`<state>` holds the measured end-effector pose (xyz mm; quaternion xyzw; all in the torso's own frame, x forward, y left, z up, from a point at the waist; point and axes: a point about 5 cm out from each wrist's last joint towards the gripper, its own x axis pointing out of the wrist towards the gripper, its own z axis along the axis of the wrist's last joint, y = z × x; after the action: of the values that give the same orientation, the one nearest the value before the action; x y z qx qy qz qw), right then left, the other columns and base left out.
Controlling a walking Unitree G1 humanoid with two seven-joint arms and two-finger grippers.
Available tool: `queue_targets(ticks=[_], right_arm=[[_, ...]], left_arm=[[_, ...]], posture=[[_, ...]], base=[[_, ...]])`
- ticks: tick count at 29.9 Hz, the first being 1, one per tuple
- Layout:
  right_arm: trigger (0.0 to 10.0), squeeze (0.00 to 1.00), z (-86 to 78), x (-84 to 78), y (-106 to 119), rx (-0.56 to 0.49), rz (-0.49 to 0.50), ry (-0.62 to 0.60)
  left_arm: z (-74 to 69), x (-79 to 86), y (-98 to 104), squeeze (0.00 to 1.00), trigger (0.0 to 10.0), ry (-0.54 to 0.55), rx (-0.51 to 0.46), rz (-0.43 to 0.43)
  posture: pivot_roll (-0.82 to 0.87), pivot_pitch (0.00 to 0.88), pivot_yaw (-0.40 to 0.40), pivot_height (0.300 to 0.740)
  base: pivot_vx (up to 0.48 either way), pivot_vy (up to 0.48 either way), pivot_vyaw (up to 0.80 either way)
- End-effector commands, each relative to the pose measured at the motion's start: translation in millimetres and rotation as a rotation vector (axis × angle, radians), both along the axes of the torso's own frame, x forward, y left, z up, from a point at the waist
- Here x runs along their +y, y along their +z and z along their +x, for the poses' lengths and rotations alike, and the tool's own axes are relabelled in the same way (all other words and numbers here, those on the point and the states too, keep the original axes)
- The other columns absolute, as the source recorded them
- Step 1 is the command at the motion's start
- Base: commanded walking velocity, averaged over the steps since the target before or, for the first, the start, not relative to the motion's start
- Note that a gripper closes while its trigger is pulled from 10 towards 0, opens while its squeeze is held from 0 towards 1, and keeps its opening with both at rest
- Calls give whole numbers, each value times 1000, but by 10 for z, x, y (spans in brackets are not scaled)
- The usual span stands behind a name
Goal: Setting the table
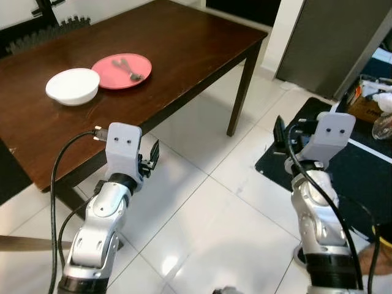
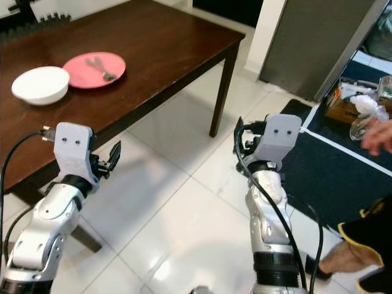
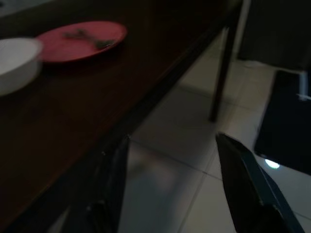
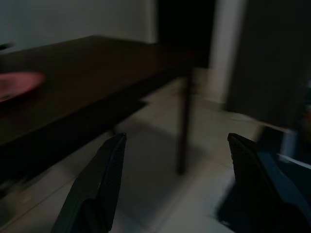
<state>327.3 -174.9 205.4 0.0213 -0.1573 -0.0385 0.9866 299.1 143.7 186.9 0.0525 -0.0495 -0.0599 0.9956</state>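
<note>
Tableware is only partly laid, so the task is judged barely begun. Nearest, over the white tiled floor [image 1: 202, 214], the left gripper [image 1: 152, 160] and right gripper [image 2: 237, 142] are held spread and empty. Farther off, on the dark wooden table [image 1: 184, 55], a white bowl [image 1: 73, 86] is set just beside a pink plate [image 1: 122, 70] on which cutlery [image 1: 128, 69] is laid.

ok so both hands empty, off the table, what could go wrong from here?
1. The left hand hangs open just off the table edge; raising it carelessly might clip the edge.
2. The cutlery lies loose on the pink plate; moving the plate could slide it off.
3. A person's hand is close on the robot's right.
</note>
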Motion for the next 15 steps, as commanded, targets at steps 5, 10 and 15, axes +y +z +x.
queue_targets(ticks=[5,10,15], right_arm=[[10000,0,-9,-5,-6,5,3,-3],[10000,0,-8,-7,-8,6,1,-3],[10000,0,-5,2,-11,7,-2,0]], left_arm=[[-12,16,-48,0,10000,9,21,11],[-14,8,-48,0,10000,5,21,14],[-13,9,-50,0,10000,5,22,14]], posture=[[54,116,42,740],[53,115,43,740],[54,115,43,740]], base=[[0,0,0],[0,0,0],[0,0,0]])
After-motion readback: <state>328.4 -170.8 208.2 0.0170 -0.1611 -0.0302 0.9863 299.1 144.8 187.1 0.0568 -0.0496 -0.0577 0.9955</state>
